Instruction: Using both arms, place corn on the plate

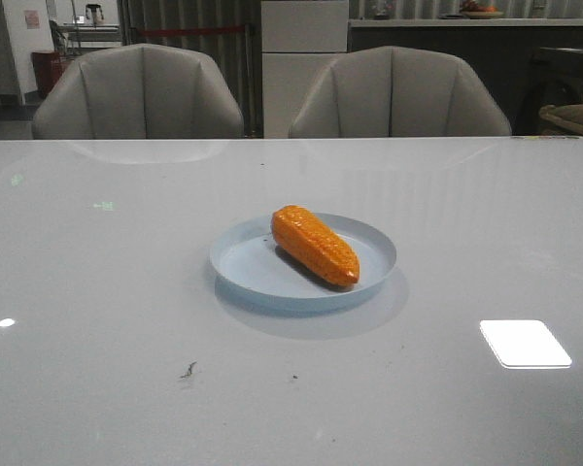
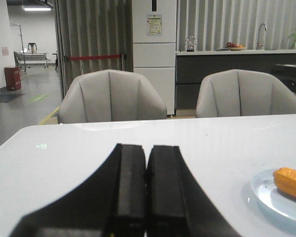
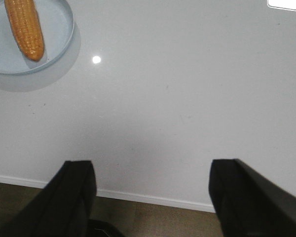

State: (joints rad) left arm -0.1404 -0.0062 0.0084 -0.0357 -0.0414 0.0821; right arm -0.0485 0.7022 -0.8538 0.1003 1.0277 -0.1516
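An orange corn cob lies on its side in the pale blue plate at the middle of the white table. Neither arm shows in the front view. In the left wrist view my left gripper is shut with nothing between its pads, held high over the table, with the corn and plate off to its right. In the right wrist view my right gripper is open and empty above the table's near edge, well apart from the corn and plate.
Two grey chairs stand behind the table's far edge. A bright light reflection lies on the table at the front right. The floor shows past the table's near edge under the right gripper.
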